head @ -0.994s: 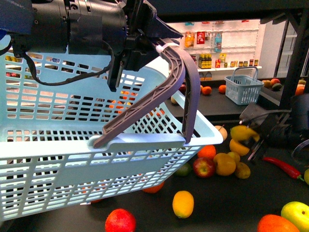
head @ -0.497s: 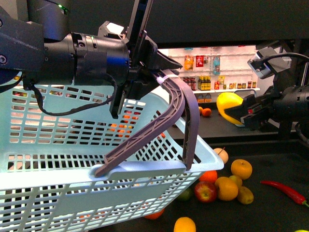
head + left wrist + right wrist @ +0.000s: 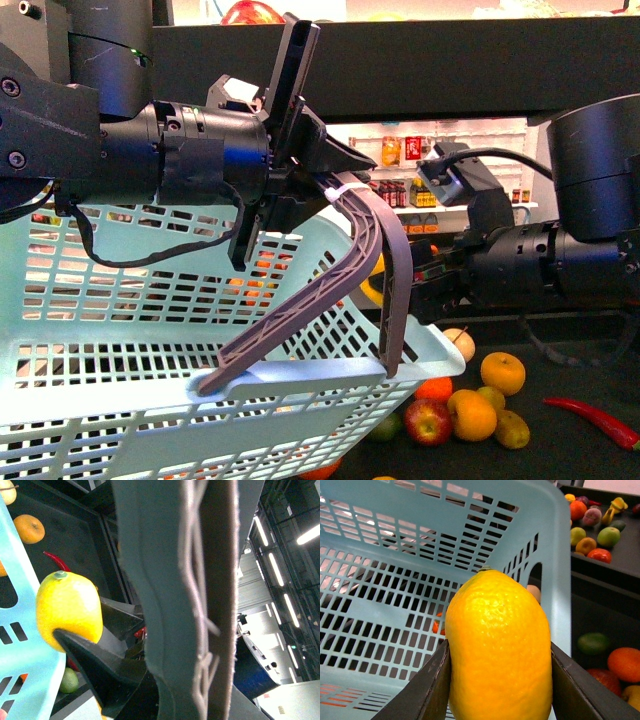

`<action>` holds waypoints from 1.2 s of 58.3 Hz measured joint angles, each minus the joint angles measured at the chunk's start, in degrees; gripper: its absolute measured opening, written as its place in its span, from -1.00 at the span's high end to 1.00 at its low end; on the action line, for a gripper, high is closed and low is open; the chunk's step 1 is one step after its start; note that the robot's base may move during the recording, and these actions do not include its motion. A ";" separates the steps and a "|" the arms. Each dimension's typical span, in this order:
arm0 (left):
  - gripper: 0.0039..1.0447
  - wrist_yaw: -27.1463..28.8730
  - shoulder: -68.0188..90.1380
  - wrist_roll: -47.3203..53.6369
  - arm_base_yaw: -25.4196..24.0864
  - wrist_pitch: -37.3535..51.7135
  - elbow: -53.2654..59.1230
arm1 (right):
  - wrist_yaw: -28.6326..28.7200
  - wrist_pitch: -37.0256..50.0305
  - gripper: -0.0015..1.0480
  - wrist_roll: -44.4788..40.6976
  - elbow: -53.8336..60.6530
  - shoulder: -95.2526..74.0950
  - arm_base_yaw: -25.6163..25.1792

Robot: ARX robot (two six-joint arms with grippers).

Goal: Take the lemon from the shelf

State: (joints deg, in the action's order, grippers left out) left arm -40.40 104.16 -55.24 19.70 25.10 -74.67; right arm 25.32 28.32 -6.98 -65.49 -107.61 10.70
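The right hand (image 3: 500, 692) is pinching the lemon (image 3: 497, 645) between its fingers, off the black shelf (image 3: 450, 75) and at the rim of a pale blue slatted basket (image 3: 120, 365). The left hand (image 3: 325, 170) is clamping the basket's grey handle (image 3: 378, 240), while an orange (image 3: 502, 372) and a red apple (image 3: 428, 421) are lying loose on the shelf below.

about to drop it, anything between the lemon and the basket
Nothing visible. The lemon, held in the right fingers, faces the basket's open inside; the handle, raised in the left gripper, does not cross that path.
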 joint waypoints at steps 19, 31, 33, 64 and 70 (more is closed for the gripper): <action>0.85 -0.09 0.02 0.33 0.00 -0.11 0.00 | -0.28 -0.37 -0.47 1.88 -0.11 -1.09 1.05; 0.85 -0.04 0.09 0.13 -0.11 -0.17 0.00 | -0.22 0.63 -0.86 3.87 -0.11 -1.09 1.01; 0.85 0.20 0.09 0.13 -0.11 -0.17 0.00 | -0.35 0.79 -0.85 3.96 -0.11 -1.11 1.01; 0.85 0.00 0.11 -0.09 -0.09 -0.17 0.00 | -11.39 1.92 -0.86 6.10 -6.71 -7.04 -13.92; 0.85 0.09 0.11 -0.04 -0.09 -0.17 0.00 | -11.02 1.25 -0.86 4.98 -6.75 -10.19 -16.31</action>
State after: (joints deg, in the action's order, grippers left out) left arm -40.32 104.27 -55.29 19.62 24.93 -74.67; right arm 14.31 29.56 -2.00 -72.25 -117.80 -5.61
